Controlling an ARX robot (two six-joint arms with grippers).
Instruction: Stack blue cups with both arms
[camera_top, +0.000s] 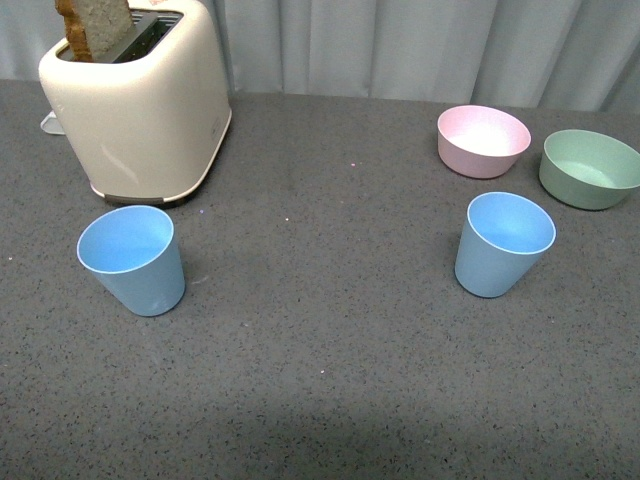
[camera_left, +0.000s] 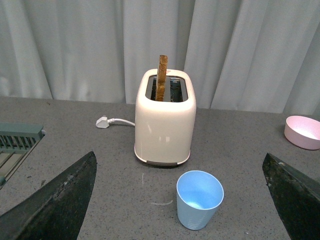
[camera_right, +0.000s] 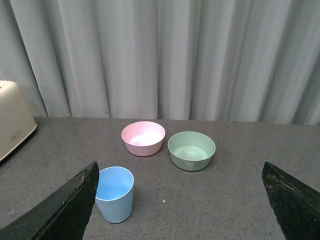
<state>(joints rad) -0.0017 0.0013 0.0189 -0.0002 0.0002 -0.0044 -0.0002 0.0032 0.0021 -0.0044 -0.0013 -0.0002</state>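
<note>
Two blue cups stand upright and well apart on the grey table (camera_top: 320, 380). The left cup (camera_top: 133, 259) sits near 6 o'clock of the cream toaster (camera_top: 140, 100), which holds a bread slice (camera_top: 98, 25). The right cup (camera_top: 503, 243) is at 6 o'clock of the pink bowl (camera_top: 483, 140), and the green bowl (camera_top: 590, 168) is at that bowl's 3 o'clock. A small mark on the toaster's side is too small to read. The left gripper (camera_left: 179, 154) and right gripper (camera_right: 180, 163) hang with jaws spread wide, grasping nothing.

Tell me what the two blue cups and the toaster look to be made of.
Left cup and right cup: likely plastic, matte; even light blue, thin rims, no sharp glints. Toaster: cream shell, glossy plastic or painted metal, hard to tell; soft highlights on its side.
</note>
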